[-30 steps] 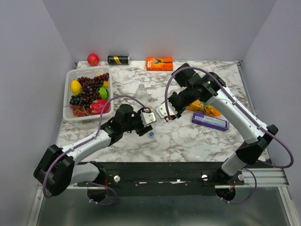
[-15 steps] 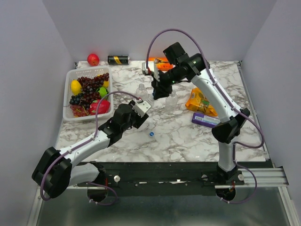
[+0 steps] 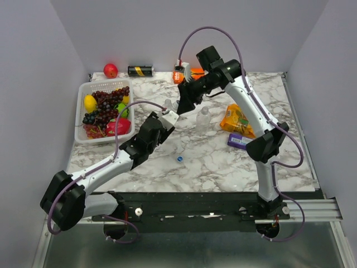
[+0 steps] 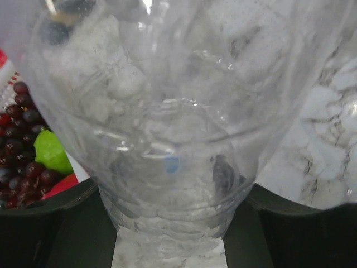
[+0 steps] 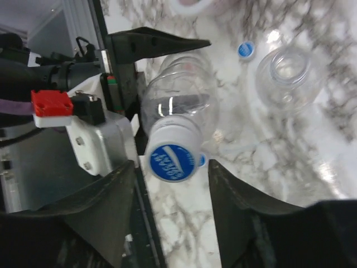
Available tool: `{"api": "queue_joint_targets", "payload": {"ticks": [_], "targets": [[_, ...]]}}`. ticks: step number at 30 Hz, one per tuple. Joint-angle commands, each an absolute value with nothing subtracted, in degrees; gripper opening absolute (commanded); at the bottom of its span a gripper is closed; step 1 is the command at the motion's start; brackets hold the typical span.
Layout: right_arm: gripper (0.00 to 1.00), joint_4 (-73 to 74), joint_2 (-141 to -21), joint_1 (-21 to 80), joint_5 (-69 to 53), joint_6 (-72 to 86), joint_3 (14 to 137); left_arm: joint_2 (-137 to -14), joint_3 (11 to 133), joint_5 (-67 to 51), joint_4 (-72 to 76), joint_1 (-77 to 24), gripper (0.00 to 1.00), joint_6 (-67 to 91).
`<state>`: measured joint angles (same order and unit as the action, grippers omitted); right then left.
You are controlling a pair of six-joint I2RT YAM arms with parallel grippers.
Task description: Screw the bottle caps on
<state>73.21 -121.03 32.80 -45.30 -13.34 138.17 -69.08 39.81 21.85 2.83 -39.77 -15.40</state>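
My left gripper [image 3: 168,118] is shut on a clear bottle [image 4: 167,111], whose body fills the left wrist view between the black jaws. In the right wrist view this bottle [image 5: 175,106] points its blue-and-white cap [image 5: 170,153] at the camera. My right gripper [image 5: 172,184] is open, with a finger on either side of that cap and small gaps showing. In the top view the right gripper [image 3: 182,104] hangs just behind the left one. A second, open bottle [image 3: 204,118] stands to the right and also shows in the right wrist view [image 5: 287,75]. Loose blue caps [image 3: 179,158] [image 5: 245,50] lie on the marble.
A white basket [image 3: 83,92] of fruit stands at the left. A red apple [image 3: 110,70], a black can [image 3: 140,71] and an orange box [image 3: 192,71] lie along the back. An orange snack bag [image 3: 237,120] and a purple packet [image 3: 239,140] lie at the right.
My right arm has swung from mid-table up and back, and now sits over the capped bottle. My left gripper has moved a little back and left with the bottle.
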Motion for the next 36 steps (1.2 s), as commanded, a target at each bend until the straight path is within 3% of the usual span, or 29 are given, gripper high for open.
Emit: {"api": "queue_joint_targets", "payload": {"ticks": [1, 5, 7, 9, 11, 16, 20, 32, 35, 36], "targets": [[0.68, 77.3, -117.0, 29.4, -51.8, -13.2, 146.6, -65.1, 41.0, 17.3, 6.6, -39.6, 0.00, -15.4], [0.85, 63.7, -103.0, 27.9, -49.3, -14.0, 128.9, -63.7, 39.4, 9.3, 1.6, -39.6, 0.00, -15.6], [0.84, 62.1, -96.5, 27.9, -52.6, -18.2, 124.0, -63.3, 39.5, 5.0, -1.6, -39.4, 0.00, -15.5], [0.81, 65.4, -93.2, 28.3, -56.1, -33.5, 117.7, -62.6, 39.9, -3.0, -3.8, -39.4, 0.00, -16.4], [0.79, 69.5, -88.3, 30.8, -53.4, -50.7, 112.6, -61.9, 40.0, -12.8, -4.9, -39.2, 0.00, -21.2], [0.77, 64.4, -79.7, 35.8, -43.8, -69.6, 97.0, -62.6, 42.8, -24.3, -12.6, -39.3, 0.00, -31.4], [0.74, 65.6, -79.4, 38.0, -41.3, -80.6, 95.7, -64.0, 45.3, -26.8, -15.8, -39.2, 0.00, -33.9], [0.61, 70.4, -80.0, 41.8, -41.5, -91.8, 94.9, -64.2, 46.0, -27.0, -14.1, -39.3, 0.00, -33.3], [0.55, 71.5, -80.8, 42.0, -41.3, -91.9, 95.2, -64.3, 45.9, -27.0, -13.7, -39.3, 0.00, -33.2], [0.48, 71.9, -81.2, 42.1, -41.4, -91.8, 95.6, -64.3, 46.1, -27.0, -13.4, -39.2, 0.00, -33.1]]}}
